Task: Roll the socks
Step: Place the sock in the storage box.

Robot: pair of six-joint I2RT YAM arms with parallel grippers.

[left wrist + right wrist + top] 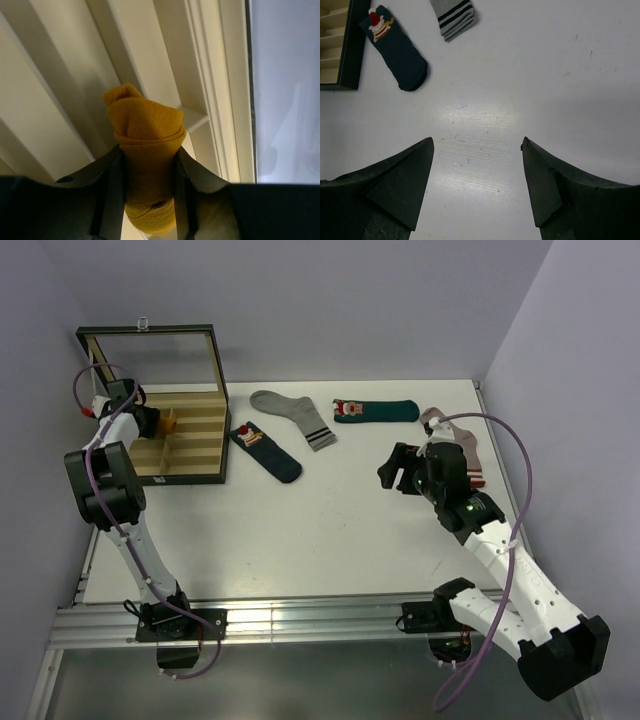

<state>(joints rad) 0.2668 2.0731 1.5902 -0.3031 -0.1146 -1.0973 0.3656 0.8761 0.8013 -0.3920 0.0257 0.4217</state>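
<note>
Table [340, 530] under navy sock [268, 452] (lilac walls [350, 310])

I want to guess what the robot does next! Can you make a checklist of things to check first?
1. Is the mustard sock rolled up: ok.
2. Is the left pincer shut on the roll: ok.
3. Is the roll above the slots of the wooden box: ok.
4. Is the slot underneath free: cannot tell.
5. Is the right pincer open and holding nothing: ok.
6. Are the navy sock and teal sock rolled: not ok, both lie flat.
</note>
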